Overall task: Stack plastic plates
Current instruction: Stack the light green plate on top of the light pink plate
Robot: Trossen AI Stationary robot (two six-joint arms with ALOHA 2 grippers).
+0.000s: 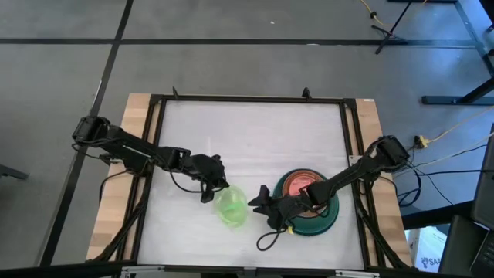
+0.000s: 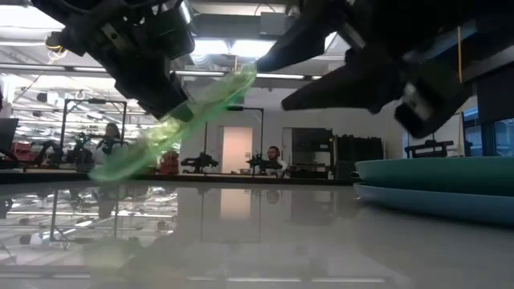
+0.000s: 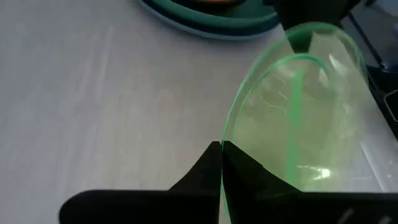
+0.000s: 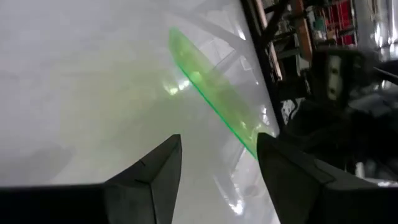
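Neon-green plate (image 1: pixel 231 206) tilted, pinched by left gripper (image 1: pixel 213 185); right gripper (image 1: pixel 262 202) beside.

White table (image 1: pixel 255 131) — plate stack (image 1: pixel 328 222) on it, front right.

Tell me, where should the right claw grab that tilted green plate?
Probably the raised rim of the neon-green plate, approached from the stack side. The left gripper pinches its opposite edge, tilting it clear of the table, and the open right gripper faces that edge.

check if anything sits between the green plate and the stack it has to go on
Yes: the right hand, open, hangs between the green plate, pinched tilted off the table by the left hand, and the stack behind it.
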